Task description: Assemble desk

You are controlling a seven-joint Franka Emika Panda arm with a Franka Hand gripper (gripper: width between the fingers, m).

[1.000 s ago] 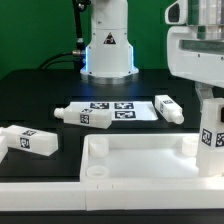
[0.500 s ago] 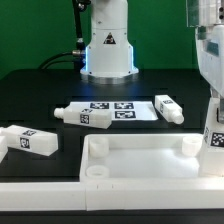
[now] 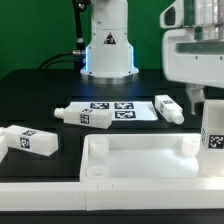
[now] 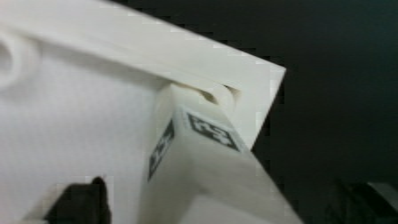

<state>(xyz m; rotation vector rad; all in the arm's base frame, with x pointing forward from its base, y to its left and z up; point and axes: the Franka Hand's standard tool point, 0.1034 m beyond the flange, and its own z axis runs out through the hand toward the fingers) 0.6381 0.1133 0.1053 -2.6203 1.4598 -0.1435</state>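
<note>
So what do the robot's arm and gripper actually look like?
The arm is smooth, rounded white plastic. Its base has a blue glowing band and a dark triangle sticker, and a thin black cable runs beside it. The gripper hangs from a boxy white-and-grey block and has short fingers.

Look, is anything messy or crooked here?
Nothing looks broken or spilled. Three loose legs lie on their sides on the table: the near leg, the middle leg and the third leg. The standing leg is upright at the desk top's corner. That's just unfinished, not wrong.
</note>
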